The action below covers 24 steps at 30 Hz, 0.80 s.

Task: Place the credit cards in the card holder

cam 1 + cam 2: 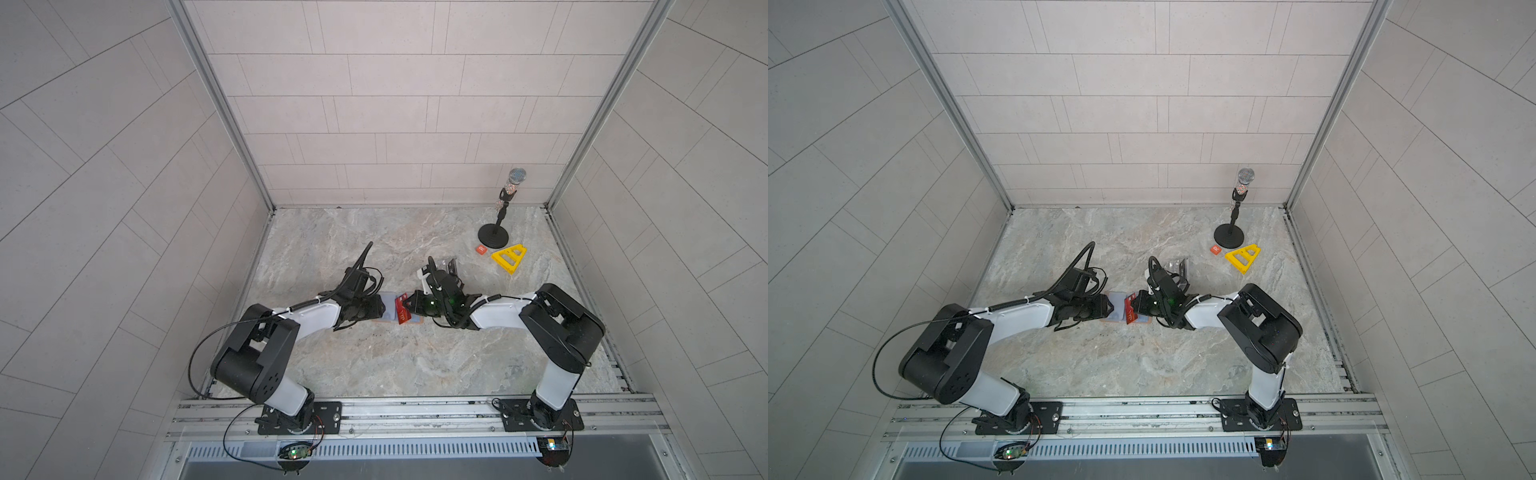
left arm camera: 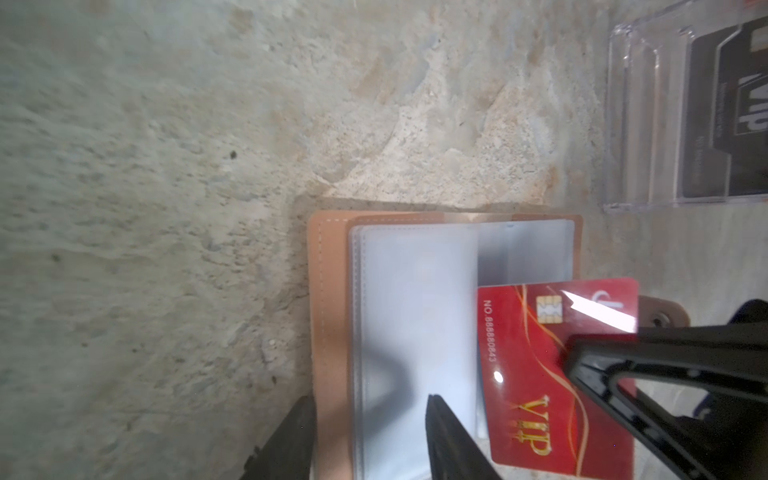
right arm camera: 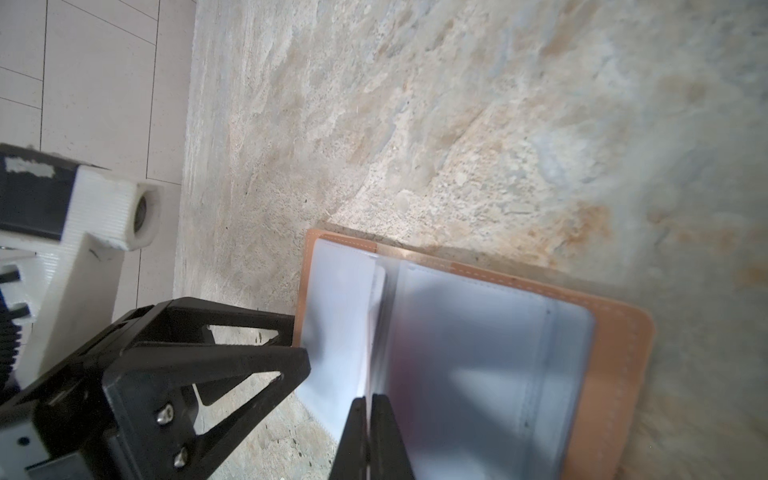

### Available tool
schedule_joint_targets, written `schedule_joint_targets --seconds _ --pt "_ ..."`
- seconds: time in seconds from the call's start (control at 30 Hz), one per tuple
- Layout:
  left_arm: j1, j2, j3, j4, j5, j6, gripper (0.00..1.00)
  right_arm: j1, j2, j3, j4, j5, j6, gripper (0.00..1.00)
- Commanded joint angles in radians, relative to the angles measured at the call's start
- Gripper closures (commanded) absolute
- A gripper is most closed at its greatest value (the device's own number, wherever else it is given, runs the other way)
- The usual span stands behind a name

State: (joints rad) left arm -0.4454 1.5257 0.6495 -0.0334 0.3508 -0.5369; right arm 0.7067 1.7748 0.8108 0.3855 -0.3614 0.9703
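Currently my right gripper (image 3: 369,402) clamps the red plastic VIP card (image 2: 540,374) toward a clear sleeve (image 2: 523,249); my left gripper (image 2: 370,399), jaws apart, pins the tan leather card holder (image 2: 328,311) open.

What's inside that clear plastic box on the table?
A black card with VIP lettering sits in the clear box. Whether more cards sit behind it is hidden.
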Motion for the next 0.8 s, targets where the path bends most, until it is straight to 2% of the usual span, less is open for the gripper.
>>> schedule_joint_targets --seconds 0.0,0.33,0.77 --pt "-0.001 -0.023 -0.038 -0.014 0.035 -0.020 0.52 0.002 0.011 0.004 0.004 0.019 0.021 1.00" --pt "-0.001 0.003 -0.044 -0.021 0.006 -0.010 0.52 -0.027 0.014 -0.013 0.036 0.021 0.026 1.00" --pt "-0.001 0.011 -0.051 -0.016 -0.004 -0.012 0.52 -0.047 0.112 0.013 0.132 -0.037 0.076 1.00"
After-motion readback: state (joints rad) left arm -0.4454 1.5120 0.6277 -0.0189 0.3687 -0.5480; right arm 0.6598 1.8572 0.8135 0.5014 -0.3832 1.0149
